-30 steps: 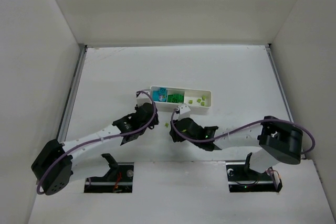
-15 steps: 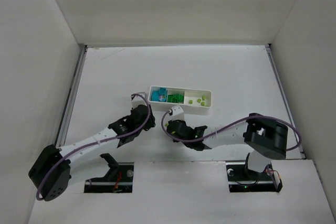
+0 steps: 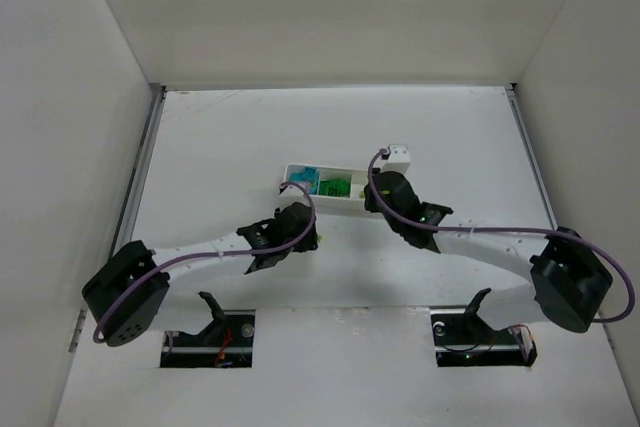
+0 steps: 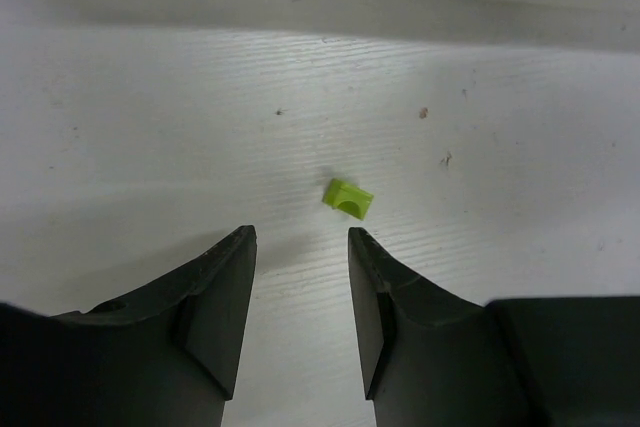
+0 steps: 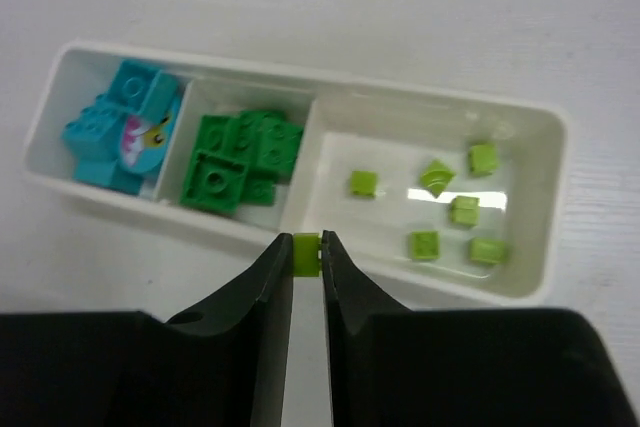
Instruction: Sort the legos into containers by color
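Top external view is showing the white table (image 3: 200,147), with the left arm (image 3: 200,250) reaching in from the lower left and the right arm (image 3: 490,240) from the lower right. The right arm's wrist is covering the right end of the white tray (image 5: 400,272). The tray is lying at the frame's centre, its long axis running left to right and dipping slightly toward the right.

Right wrist view is revealing the whole tray. Cyan bricks (image 5: 115,137) are filling the left compartment, dark green bricks (image 5: 240,157) the middle one, and yellow-green bricks (image 5: 440,212) are lying scattered in the right one. The right gripper (image 5: 308,252) is hovering at the near wall, closed tightly on a pinched yellow-green brick (image 5: 307,253).

Left wrist view is showing a loose yellow-green brick (image 4: 348,198) lying on the table just beyond the left gripper (image 4: 300,247). Its long axis is slanting from upper left to lower right, and its arched notch is facing the bottom of the frame. That gripper is standing partly open, holding nothing.
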Motion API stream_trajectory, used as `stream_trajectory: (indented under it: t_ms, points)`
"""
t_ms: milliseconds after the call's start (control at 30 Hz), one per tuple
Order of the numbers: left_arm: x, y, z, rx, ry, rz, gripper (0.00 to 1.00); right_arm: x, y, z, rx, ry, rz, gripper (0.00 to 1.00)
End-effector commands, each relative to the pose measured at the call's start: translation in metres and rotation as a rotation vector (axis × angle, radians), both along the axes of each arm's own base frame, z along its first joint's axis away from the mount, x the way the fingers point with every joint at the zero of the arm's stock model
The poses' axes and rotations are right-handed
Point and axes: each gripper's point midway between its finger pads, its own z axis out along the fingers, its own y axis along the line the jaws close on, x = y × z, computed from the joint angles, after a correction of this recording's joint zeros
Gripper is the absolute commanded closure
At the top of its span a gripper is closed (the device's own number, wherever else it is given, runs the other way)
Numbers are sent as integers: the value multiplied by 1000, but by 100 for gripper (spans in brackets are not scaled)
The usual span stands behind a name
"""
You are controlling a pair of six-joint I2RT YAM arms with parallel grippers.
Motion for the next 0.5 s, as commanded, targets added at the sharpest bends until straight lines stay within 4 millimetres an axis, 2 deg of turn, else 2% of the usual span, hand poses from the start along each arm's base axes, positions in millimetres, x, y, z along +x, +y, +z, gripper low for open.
stream_trajectory:
  t_ms: [0, 100, 200, 267, 467]
  points:
    - [17, -27, 28, -63, -78, -15, 60, 19, -15, 9, -13, -37, -38, 78]
    - [20, -33, 28, -58, -82, -25, 59, 32, -27, 7, -22, -40, -80, 72]
    - [24, -38, 26, -49, -85, -35, 58, 39, -33, 19, 5, -68, -111, 51]
    - [26, -41, 22, -33, -80, -43, 58, 37, -34, 29, 37, -95, -113, 41]
    - [29, -44, 13, 7, -73, -48, 59, 22, -45, 35, 95, -126, -113, 39]
